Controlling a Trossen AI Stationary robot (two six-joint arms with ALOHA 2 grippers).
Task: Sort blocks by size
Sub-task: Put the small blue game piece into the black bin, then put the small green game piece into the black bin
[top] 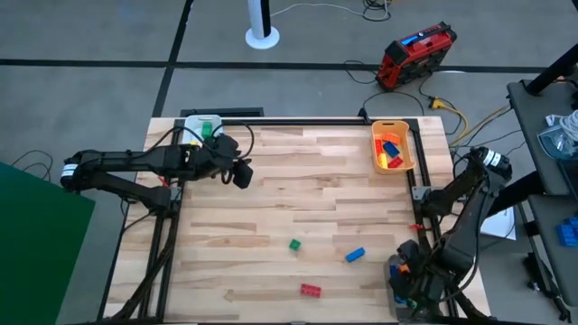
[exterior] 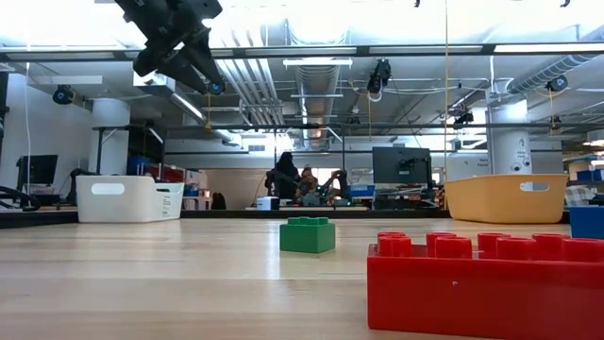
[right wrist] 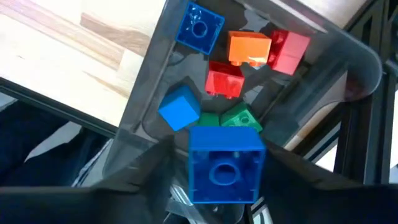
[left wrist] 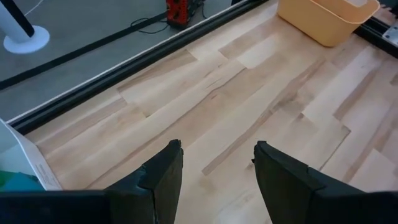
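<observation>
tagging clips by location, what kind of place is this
Probably an open-plan robotics lab or workshop: exposed ceiling ducts, a monitor on benches behind the wooden table, and a red power unit with cables on the grey floor.

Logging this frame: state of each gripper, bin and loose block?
left gripper: open, empty, near white bin
right gripper: shut on blue block over grey bin
grey bin: holds several blocks
orange-yellow bin: holds blocks
green block, blue brick, red brick: loose on table
</observation>
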